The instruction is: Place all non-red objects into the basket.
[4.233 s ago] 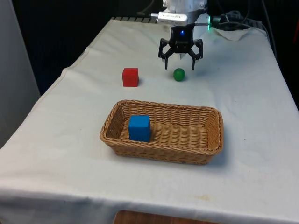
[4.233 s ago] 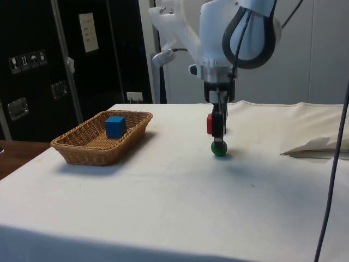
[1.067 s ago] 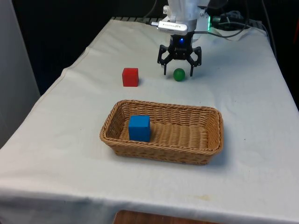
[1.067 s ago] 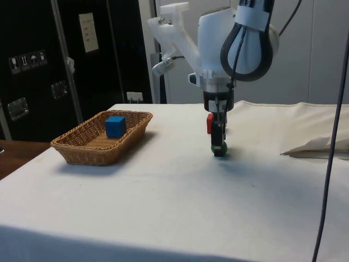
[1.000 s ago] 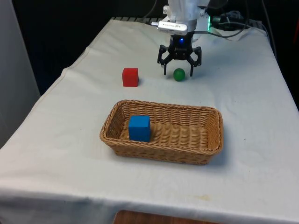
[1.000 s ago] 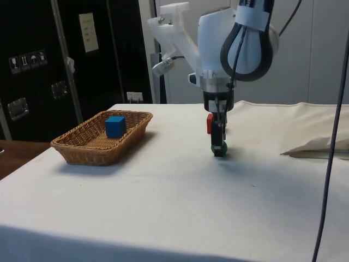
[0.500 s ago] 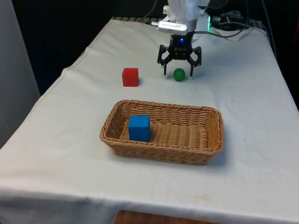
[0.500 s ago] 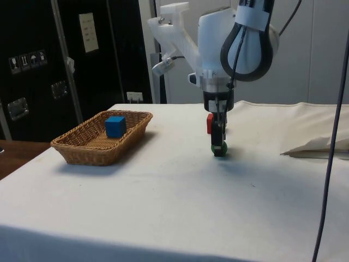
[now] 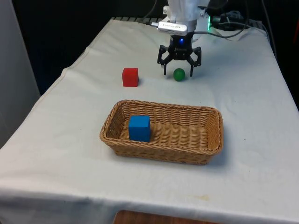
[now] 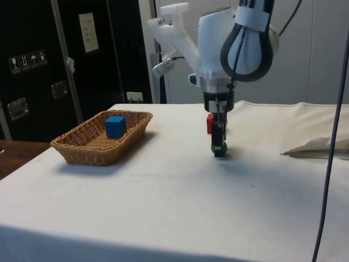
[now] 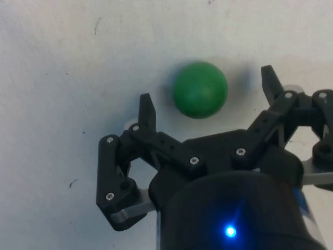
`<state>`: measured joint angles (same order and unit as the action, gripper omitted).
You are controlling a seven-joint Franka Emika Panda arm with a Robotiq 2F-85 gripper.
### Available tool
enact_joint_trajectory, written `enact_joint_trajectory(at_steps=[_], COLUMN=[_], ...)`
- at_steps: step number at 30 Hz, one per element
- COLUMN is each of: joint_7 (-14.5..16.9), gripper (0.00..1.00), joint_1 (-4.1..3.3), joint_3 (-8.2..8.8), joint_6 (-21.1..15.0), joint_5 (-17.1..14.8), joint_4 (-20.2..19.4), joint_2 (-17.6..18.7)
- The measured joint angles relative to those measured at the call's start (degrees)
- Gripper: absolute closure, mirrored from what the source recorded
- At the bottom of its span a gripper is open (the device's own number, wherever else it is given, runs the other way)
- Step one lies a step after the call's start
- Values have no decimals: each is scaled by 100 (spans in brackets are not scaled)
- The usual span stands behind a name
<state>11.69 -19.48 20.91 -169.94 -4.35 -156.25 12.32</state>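
A green ball (image 9: 179, 74) (image 10: 217, 148) (image 11: 200, 89) rests on the white cloth. My gripper (image 9: 178, 72) (image 10: 219, 150) (image 11: 207, 97) is low over it and open, one finger on each side of the ball with a gap to each. A red cube (image 9: 130, 77) (image 10: 209, 123) stands on the cloth toward the front view's left of the ball. A blue cube (image 9: 139, 128) (image 10: 115, 126) lies inside the wicker basket (image 9: 209, 140) (image 10: 77, 149), at its end on the front view's left.
A crumpled white sheet (image 10: 316, 147) lies near the table's far corner beside cables (image 9: 233, 21). Open cloth stretches between the ball and the basket.
Since four seconds ago my gripper came down around the green ball. Over the last second nothing has visibly moved.
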Motion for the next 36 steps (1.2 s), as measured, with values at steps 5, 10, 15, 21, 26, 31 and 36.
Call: enact_joint_trajectory(at_steps=[5, 10, 15, 21, 26, 31, 36], joint_7=[0, 6, 23, 29, 34, 34, 34], gripper=[0, 0, 0, 42, 96, 100, 100], joint_1=[0, 0, 0, 0, 0, 0, 0], joint_3=[-6, 6, 40, 57, 63, 63, 63], joint_6=[0, 0, 0, 0, 0, 0, 0], joint_5=[0, 0, 0, 0, 0, 0, 0], joint_4=[23, 23, 23, 29, 29, 29, 29], joint_2=[40, 40, 40, 29, 23, 17, 11])
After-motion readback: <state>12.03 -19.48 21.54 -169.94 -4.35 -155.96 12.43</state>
